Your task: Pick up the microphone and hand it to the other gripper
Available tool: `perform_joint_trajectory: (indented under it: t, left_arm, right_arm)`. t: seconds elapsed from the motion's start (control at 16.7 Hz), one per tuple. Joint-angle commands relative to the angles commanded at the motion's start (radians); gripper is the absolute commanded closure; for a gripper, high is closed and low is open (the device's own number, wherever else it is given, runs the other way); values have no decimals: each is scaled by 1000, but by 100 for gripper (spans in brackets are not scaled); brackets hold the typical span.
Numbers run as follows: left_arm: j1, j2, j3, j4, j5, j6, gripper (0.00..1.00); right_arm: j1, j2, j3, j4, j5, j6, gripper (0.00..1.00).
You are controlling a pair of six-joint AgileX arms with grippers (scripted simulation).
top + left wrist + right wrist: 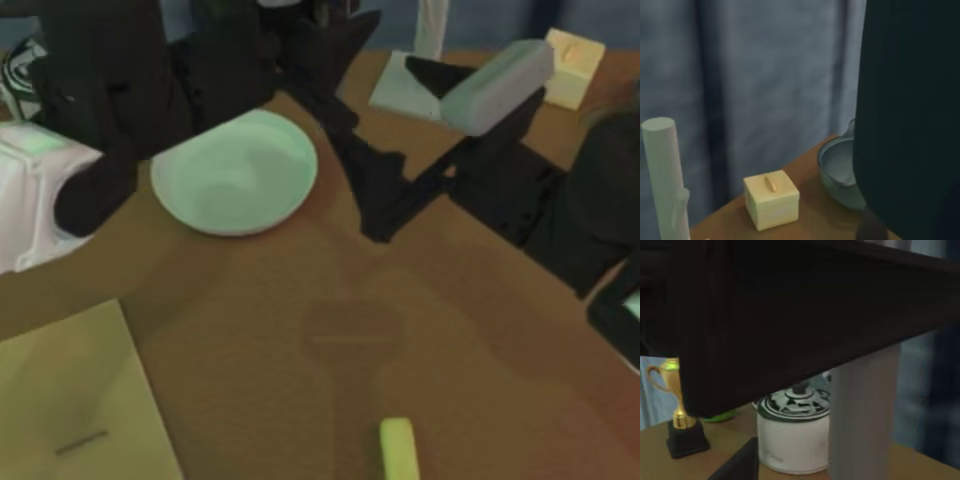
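Above the middle of the table, just right of the pale green plate, my two black arms meet tip to tip. The left gripper reaches in from the upper left and the right gripper from the right. In the top view the microphone is hidden among these dark shapes and nothing lies on the table beneath them. In the right wrist view a slim grey column, the white cylinder, stands behind a large dark mass. The microphone's dark head cannot be made out. The right arm's dark bulk fills much of the left wrist view.
A short yellow-green bar lies at the front edge and a yellow pad at the front left. At the back right are a yellow box, a white cylinder and a grey-blue bowl. A white pot and a trophy stand at the back left.
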Motion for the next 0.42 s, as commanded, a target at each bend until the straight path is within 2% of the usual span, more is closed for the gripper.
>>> perform_joint_trajectory:
  t: [0.24,0.42]
  left_arm:
    - [88,-50,-42,-4,81,10,100]
    - [118,-67,-55,-4,103,13,100]
  right_arm:
    - [-16,-150,-148,-2,-27,2,0]
    - [-20,-189,-187,2,-36,2,0]
